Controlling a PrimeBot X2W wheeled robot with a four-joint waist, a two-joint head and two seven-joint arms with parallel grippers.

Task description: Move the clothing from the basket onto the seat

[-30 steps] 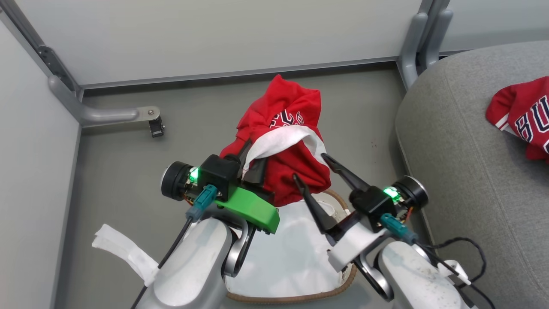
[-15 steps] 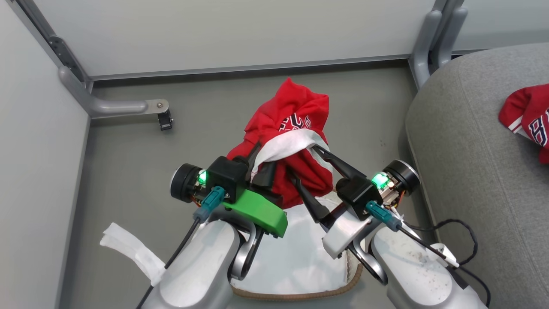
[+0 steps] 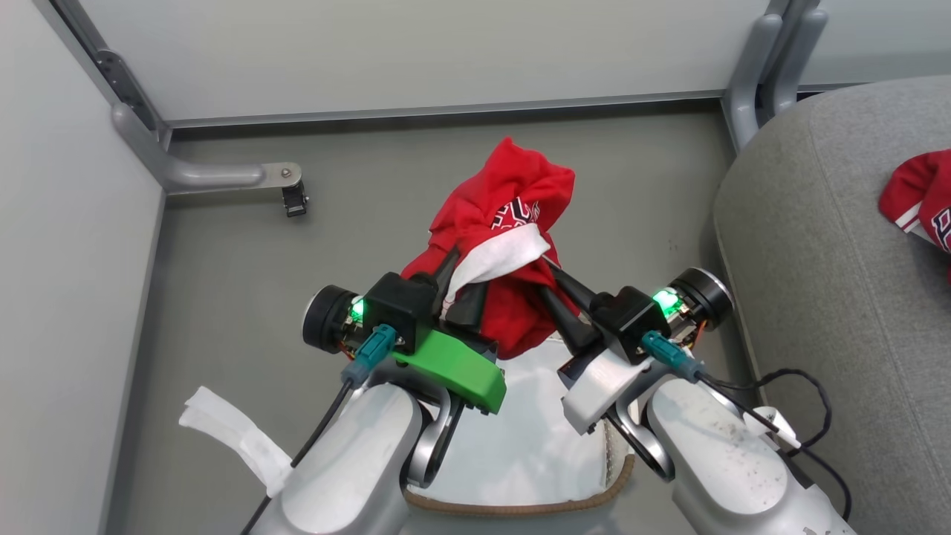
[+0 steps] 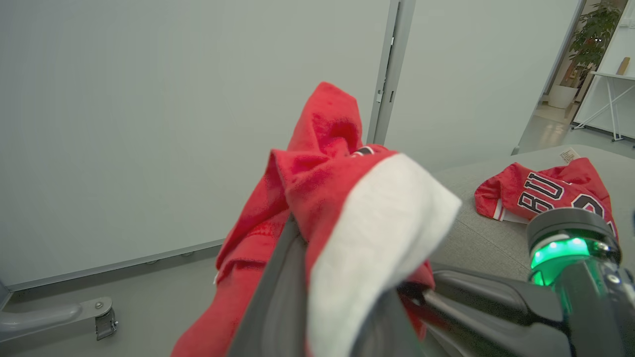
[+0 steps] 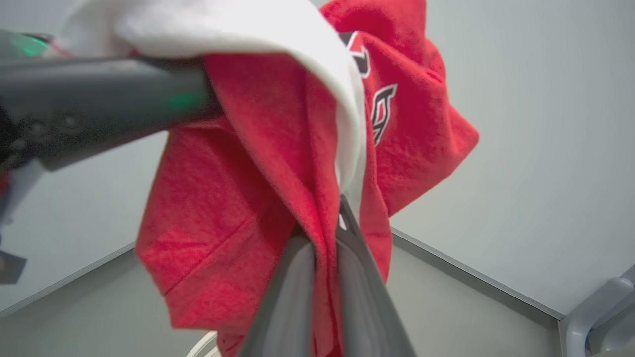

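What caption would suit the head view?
Left gripper and right gripper hold a red garment aloft near the basket; a jersey lies on the seat.

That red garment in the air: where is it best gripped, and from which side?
Probably its bunched white-trimmed edge, from below on both sides: the red garment is limp, so two pinches there, like the left gripper and right gripper, let it hang free.
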